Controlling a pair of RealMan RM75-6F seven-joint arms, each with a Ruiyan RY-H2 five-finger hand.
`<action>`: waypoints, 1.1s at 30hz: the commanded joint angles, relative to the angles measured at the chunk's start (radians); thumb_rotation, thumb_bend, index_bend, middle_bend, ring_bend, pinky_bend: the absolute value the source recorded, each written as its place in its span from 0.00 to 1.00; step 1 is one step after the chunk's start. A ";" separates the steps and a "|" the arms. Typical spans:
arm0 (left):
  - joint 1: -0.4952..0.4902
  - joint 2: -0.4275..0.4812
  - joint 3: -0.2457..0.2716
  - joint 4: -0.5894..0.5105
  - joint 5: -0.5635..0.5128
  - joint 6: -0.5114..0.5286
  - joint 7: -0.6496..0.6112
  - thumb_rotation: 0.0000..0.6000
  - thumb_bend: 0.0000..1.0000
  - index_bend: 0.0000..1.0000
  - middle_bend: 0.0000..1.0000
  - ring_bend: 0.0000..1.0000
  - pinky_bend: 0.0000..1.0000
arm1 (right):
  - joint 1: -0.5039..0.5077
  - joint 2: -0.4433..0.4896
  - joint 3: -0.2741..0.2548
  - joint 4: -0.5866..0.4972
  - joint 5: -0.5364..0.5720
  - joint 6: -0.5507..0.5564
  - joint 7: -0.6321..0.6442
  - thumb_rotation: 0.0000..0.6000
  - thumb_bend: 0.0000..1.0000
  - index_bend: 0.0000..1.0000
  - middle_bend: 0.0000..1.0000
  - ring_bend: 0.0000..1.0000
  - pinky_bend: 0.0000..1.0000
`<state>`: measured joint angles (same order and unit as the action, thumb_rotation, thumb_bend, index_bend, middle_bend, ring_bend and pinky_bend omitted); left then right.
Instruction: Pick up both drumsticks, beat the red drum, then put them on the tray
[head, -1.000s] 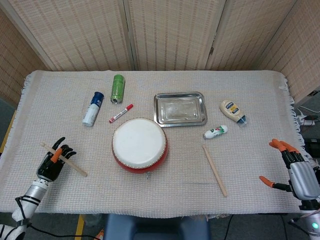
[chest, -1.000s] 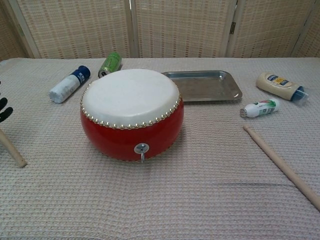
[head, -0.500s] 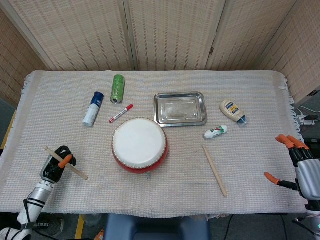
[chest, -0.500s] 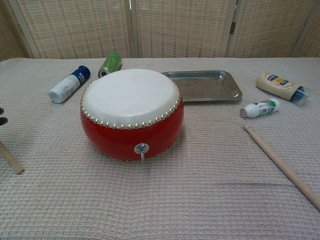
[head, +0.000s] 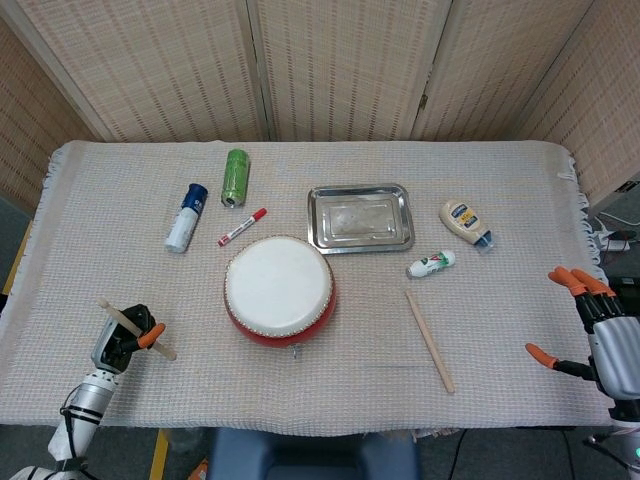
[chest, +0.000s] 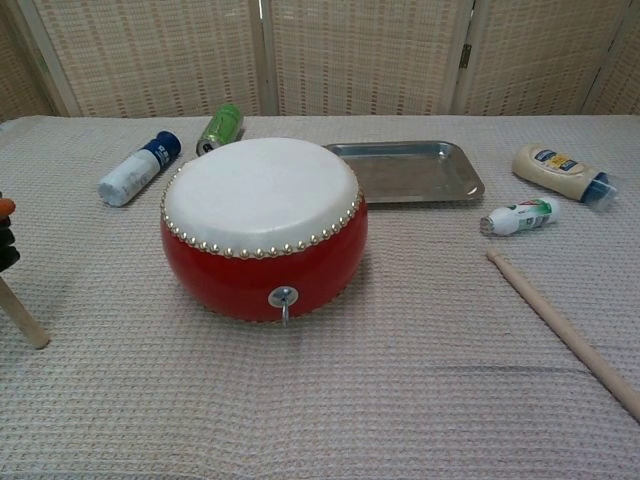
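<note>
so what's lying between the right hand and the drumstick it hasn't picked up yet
Nothing: in the head view only bare cloth separates the right hand, open at the table's edge, from the loose drumstick beside the red drum.

Bright even light, soft shadows, sharp focus

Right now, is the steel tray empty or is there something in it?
Empty. The tray shows only its bare shiny bottom in both views; one drumstick lies on the cloth right of the drum, the other drumstick is in the left hand.
</note>
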<state>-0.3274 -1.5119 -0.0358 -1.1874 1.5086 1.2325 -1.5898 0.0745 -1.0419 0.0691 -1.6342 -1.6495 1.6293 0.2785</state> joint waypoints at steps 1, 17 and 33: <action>0.005 -0.009 0.010 0.005 0.010 0.008 0.034 1.00 0.25 0.72 0.89 0.84 0.81 | -0.001 -0.001 -0.001 -0.001 -0.001 0.001 -0.001 0.90 0.03 0.08 0.17 0.02 0.15; 0.016 -0.098 0.045 0.119 0.016 -0.018 0.113 1.00 0.26 0.75 0.90 0.85 0.81 | -0.006 -0.001 -0.004 -0.016 0.004 0.001 -0.011 0.90 0.03 0.09 0.17 0.02 0.15; 0.021 -0.167 0.068 0.224 0.029 -0.036 0.094 1.00 0.26 0.79 0.93 0.87 0.81 | 0.000 -0.005 -0.002 -0.018 0.019 -0.019 -0.012 0.90 0.03 0.09 0.17 0.02 0.15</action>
<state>-0.3074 -1.6752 0.0301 -0.9672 1.5357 1.1980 -1.4926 0.0746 -1.0468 0.0676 -1.6519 -1.6305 1.6099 0.2663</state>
